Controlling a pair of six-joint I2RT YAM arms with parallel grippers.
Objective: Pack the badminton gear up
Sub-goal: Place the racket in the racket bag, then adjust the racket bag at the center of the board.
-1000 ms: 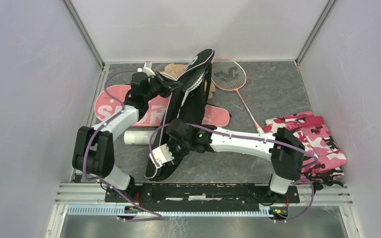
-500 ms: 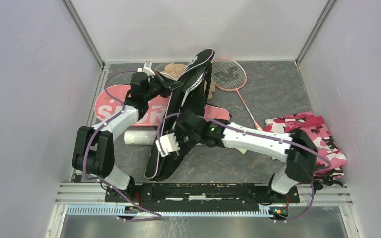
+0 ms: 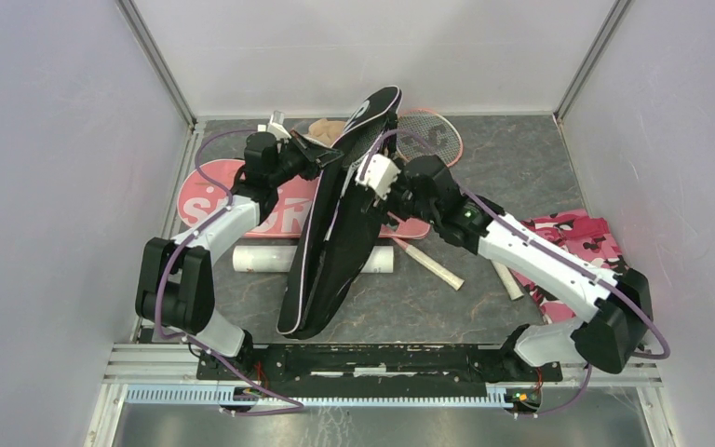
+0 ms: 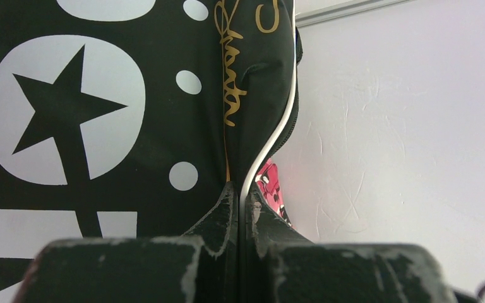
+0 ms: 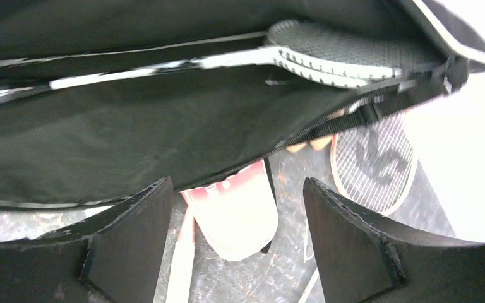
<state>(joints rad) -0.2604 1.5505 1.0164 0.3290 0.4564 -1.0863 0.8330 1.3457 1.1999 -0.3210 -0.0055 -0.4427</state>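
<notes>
Black racket-shaped cover [image 3: 330, 251] propped on edge, mouth open.
Left fingers [image 4: 224, 214] clamped on its white-piped rim; right fingers [image 5: 132, 221] spread apart beside the opening. Inside lies one white-framed racket head. Pink racket-shaped cover [image 3: 209, 200] flat on the surface [image 3: 521, 158] beneath.

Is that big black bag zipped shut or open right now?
Open. In the right wrist view the black cover gapes along its zipper edge, and one racket head shows inside it. The left claw pinches one edge.
</notes>
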